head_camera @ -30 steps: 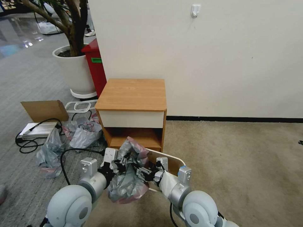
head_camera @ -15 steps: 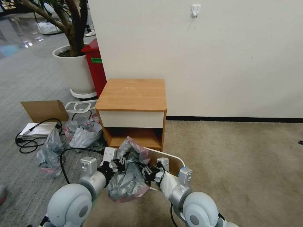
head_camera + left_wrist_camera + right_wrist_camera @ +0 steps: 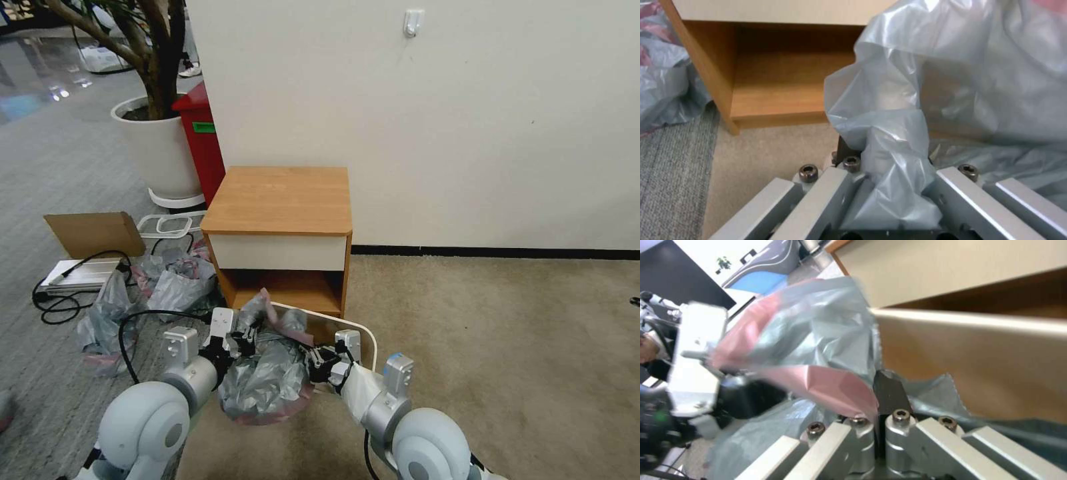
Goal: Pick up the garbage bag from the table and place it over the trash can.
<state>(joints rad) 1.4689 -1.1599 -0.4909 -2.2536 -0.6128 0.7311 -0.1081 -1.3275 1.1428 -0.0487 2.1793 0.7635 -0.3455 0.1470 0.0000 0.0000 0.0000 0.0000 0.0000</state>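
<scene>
The garbage bag (image 3: 263, 383), crinkly grey plastic with a pinkish rim band, hangs stretched between my two grippers low in the head view. My left gripper (image 3: 241, 339) is shut on its left edge; the left wrist view has grey plastic (image 3: 893, 146) bunched between the fingers. My right gripper (image 3: 319, 362) is shut on the right edge, and the right wrist view has the pink band (image 3: 826, 383) pinched at its dark fingertips (image 3: 891, 391). The trash can's cream rim (image 3: 363, 333) curves behind the bag, its wall (image 3: 978, 360) close to the right gripper. The table (image 3: 280, 200) stands just beyond, its top bare.
Scrunched grey-and-pink bags (image 3: 170, 283) lie heaped on the floor left of the table, with a cardboard box (image 3: 93, 233) and black cables (image 3: 63, 300). A red bin (image 3: 200, 143) and white planter (image 3: 157, 150) stand behind. Beige carpet (image 3: 500, 347) lies open to the right.
My left gripper has shifted a little left with the bag, and the right one has risen a little. More of the can's rim now shows behind the bag's top edge.
</scene>
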